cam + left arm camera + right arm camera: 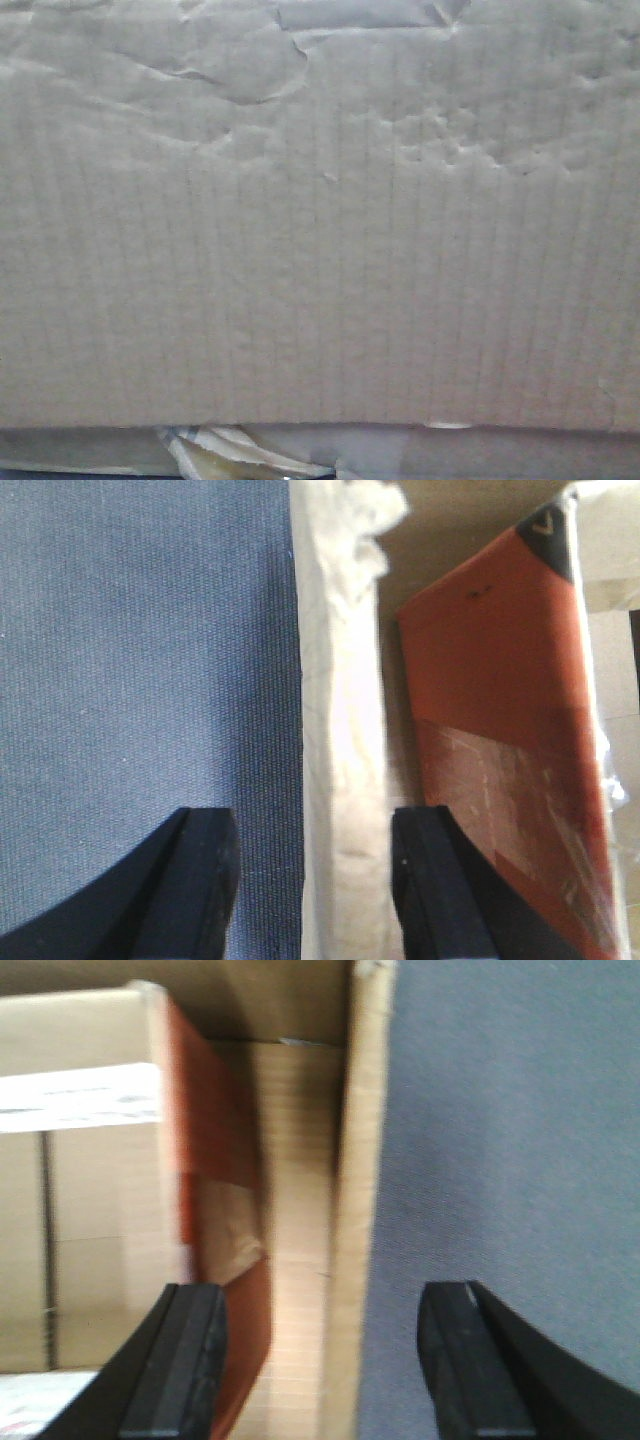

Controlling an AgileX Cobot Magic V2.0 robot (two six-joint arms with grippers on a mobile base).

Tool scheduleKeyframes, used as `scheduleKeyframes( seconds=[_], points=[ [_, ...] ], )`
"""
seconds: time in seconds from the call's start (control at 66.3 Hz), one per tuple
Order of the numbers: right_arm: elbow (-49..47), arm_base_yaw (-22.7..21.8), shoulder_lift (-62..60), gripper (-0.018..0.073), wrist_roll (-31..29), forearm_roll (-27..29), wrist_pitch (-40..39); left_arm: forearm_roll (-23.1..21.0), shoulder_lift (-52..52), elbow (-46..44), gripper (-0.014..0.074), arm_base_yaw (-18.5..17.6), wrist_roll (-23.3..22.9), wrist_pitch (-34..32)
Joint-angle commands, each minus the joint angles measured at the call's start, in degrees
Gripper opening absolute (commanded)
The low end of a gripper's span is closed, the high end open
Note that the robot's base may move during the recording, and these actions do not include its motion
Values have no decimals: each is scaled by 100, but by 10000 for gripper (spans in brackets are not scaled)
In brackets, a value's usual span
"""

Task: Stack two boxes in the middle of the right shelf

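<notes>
Surface: blue-grey cloth (pixel 140 650), woven, flat, seen in both wrist views. No room is visible. The front view is filled from side to side by the creased, corrugated side of the cardboard box (pixel 320 250), which sits close to that camera. Its outline is cut off at the top and sides, but its bottom edge shows.

The box is open-topped, with an orange flap (pixel 500 700) folded inside. Taped cardboard shows beyond the flap in the right wrist view; I cannot tell what it is.

The left gripper (pixel 315 825) points down, fingers spread astride the box's pale wall (pixel 340 730). The right gripper (pixel 325 1295) is likewise spread astride the brown wall (pixel 355 1210), with a gap on each side.
</notes>
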Motion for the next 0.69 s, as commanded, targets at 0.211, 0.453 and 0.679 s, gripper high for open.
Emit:
scheduleKeyframes(
  seconds=[0.211,0.453,0.679],
  points=[
    [333,10,-1,307,150,-78,-24,-4,54,4,267,-9,15,-17],
    [399,10,-1,307,150,-10,-24,-4,310,4,267,-9,61,-17],
    [399,27,-1,307,150,-9,-24,-4,310,4,267,-9,88,-17]
  ],
)
